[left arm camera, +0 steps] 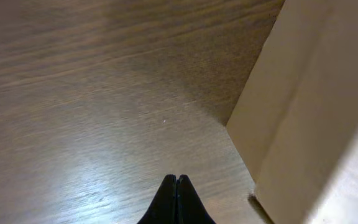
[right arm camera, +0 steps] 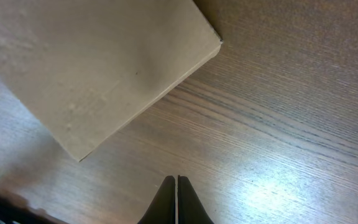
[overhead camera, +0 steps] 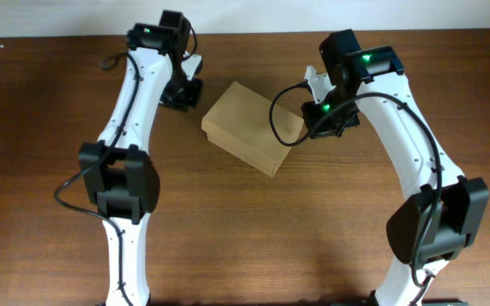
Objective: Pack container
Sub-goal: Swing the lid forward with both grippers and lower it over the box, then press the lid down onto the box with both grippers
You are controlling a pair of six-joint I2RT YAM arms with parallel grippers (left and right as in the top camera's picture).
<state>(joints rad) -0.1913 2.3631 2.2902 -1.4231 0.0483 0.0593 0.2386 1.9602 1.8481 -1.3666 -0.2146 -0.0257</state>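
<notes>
**Supervisor:** Report the container position and the state of both grippers.

**Operator:** I see the cardboard box (overhead camera: 249, 127) lying diagonally on the wooden table (overhead camera: 330, 221), between the two arms, with its lid down. My left gripper (left arm camera: 176, 182) has its fingers pressed together and holds nothing. It is low over the wood, just beside a side wall of the box. My right gripper (right arm camera: 177, 182) is likewise fully closed and empty, over bare wood near the box's opposite corner. Neither gripper touches the box.

**Supervisor:** What handling do you expect?

**Operator:** I judge it light. It is stiff along the folded edges and corners, but the flat panels would dent under a hard pinch. The matte cardboard should give the fingers fair friction. On this smooth wood, though, a light box is likely to slide or turn when pushed from one side.

**Supervisor:** What is the recommended hold?

**Operator:** I would take the free edge of the lid, near a corner, with one gripper. The other I would set against the opposite wall as a brace. I cannot tell from here which edge is the hinge.
</notes>
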